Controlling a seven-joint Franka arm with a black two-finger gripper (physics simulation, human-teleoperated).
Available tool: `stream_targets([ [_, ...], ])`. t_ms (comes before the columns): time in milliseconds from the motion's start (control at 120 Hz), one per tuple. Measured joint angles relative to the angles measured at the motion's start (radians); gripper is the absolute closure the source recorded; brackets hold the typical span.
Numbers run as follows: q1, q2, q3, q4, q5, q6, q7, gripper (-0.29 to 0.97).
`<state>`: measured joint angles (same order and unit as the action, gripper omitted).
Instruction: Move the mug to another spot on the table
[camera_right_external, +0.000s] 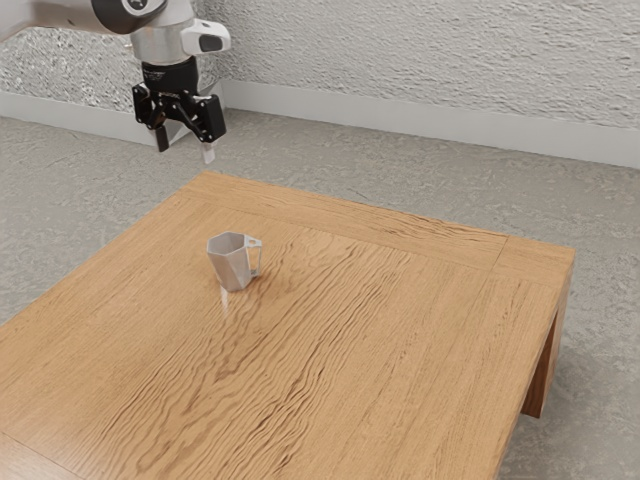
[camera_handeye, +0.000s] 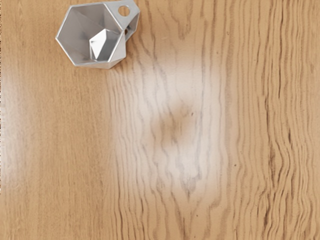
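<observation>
A grey faceted mug (camera_right_external: 232, 260) stands upright on the wooden table (camera_right_external: 330, 340), its handle toward the exterior view's right. From above, the mug (camera_handeye: 95, 35) shows a hexagonal rim and an angular handle with a hole. My gripper (camera_right_external: 184, 150) hangs high above the table's far left corner, well apart from the mug. Its fingers stand apart and hold nothing.
The table's far edge and right edge (camera_right_external: 540, 260) drop to a grey carpeted floor. A pale textured wall runs behind. Bare wood grain (camera_handeye: 200, 150) spreads beside the mug under my hand.
</observation>
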<state>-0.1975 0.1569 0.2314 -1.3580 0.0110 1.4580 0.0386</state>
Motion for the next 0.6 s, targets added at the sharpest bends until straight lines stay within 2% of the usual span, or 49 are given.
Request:
stream_targets([
  [175,-0.001,0.018,0.003,0.042,0.003,0.001,0.004,0.00],
  [300,0.000,0.170,0.003,0.209,0.005,0.017,0.094,0.00],
  [392,-0.006,0.224,0.003,0.258,0.011,0.053,0.239,0.00],
  [442,-0.026,0.234,0.004,0.259,0.057,0.070,0.319,0.00],
  [533,-0.072,0.263,0.007,0.250,0.197,0.117,0.446,0.00],
  [600,-0.068,0.303,0.006,0.256,0.253,0.161,0.526,0.00],
])
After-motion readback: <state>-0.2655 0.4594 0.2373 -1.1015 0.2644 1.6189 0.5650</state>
